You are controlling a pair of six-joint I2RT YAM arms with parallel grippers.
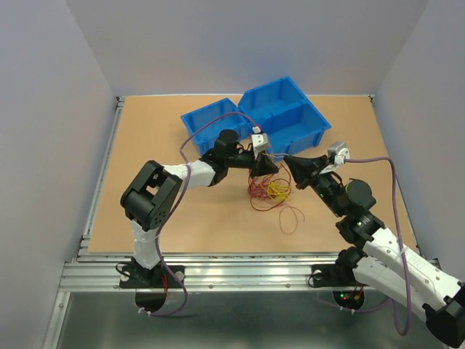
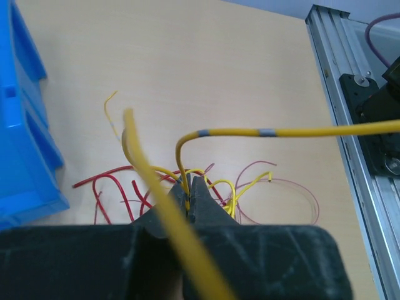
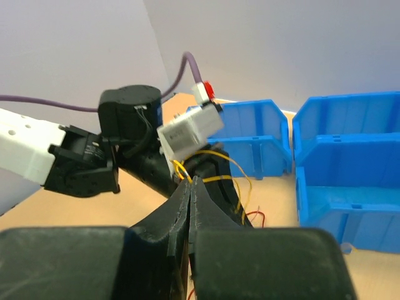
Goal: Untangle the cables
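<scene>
My left pincer [image 2: 189,187] is clamped on a yellow cable [image 2: 269,132], which rises, bends and runs level toward the near edge of the surface [image 1: 160,138]. Red and yellow cables [image 1: 269,190] sprawl mid-surface, with one red loop trailing toward the near edge. My right pincer [image 3: 190,181] is closed against yellow strands, but I cannot tell if it grips any. Blue bins [image 1: 280,116] crowd the far edge.

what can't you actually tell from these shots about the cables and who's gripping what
1. Top view: the cables are too fine and overlapped to count or trace.
2. Left wrist view: the left gripper is shut on a yellow cable that the right edge cuts off; the gripper's body hides the near pile.
3. Right wrist view: the right gripper is shut, but whether it pinches a strand is unclear; the left arm hides most of the pile.
</scene>
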